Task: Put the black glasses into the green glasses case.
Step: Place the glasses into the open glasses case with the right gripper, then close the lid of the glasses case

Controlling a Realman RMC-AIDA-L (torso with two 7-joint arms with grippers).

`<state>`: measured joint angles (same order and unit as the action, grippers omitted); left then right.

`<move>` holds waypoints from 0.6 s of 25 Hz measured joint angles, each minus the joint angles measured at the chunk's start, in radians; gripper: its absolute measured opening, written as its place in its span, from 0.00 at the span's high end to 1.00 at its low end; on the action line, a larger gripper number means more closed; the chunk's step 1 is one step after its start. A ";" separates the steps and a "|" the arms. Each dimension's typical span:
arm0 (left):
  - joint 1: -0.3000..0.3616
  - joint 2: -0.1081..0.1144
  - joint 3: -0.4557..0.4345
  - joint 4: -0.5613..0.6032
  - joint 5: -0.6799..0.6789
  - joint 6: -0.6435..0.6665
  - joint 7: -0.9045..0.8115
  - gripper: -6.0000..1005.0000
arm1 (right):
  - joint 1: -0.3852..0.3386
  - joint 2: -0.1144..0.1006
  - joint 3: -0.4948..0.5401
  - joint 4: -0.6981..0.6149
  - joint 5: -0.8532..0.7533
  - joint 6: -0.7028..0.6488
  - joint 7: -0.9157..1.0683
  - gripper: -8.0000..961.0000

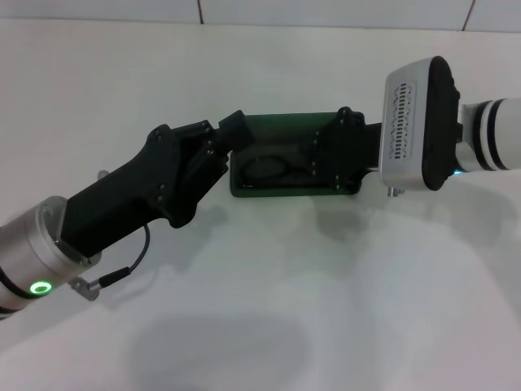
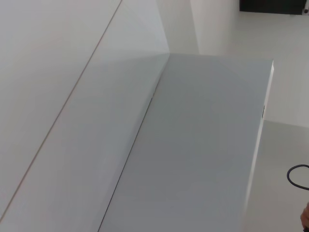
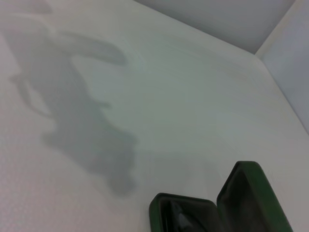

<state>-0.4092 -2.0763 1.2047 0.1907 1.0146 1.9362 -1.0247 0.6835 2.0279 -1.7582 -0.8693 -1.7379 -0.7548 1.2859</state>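
The green glasses case (image 1: 281, 130) lies open in the middle of the white table, its lid tipped back toward the far side. The black glasses (image 1: 273, 169) lie inside its dark tray, with one oval lens showing. My left gripper (image 1: 230, 145) is high above the table, not touching the case. My right gripper (image 1: 326, 155) is over the case's right end and hides that part. The right wrist view shows the open case (image 3: 186, 212) with its raised lid (image 3: 251, 193). The left wrist view shows neither case nor glasses.
The white table (image 1: 269, 309) stretches all around the case, and a white wall (image 1: 326, 10) runs along its far edge. A thin black cable (image 1: 134, 261) hangs under my left wrist. The left wrist view shows mostly walls and a grey panel (image 2: 193, 145).
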 joint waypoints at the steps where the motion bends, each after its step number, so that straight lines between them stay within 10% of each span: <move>1: 0.000 0.000 0.000 0.000 0.000 0.001 0.000 0.95 | -0.006 0.000 0.000 -0.006 0.000 0.002 0.000 0.87; 15: -0.005 0.019 -0.031 0.000 -0.036 -0.008 -0.029 0.95 | -0.283 -0.006 0.062 -0.259 0.268 -0.118 0.014 0.87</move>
<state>-0.4138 -2.0569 1.1734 0.1903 0.9789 1.9279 -1.0539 0.4004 2.0220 -1.6964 -1.1286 -1.4702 -0.8724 1.2997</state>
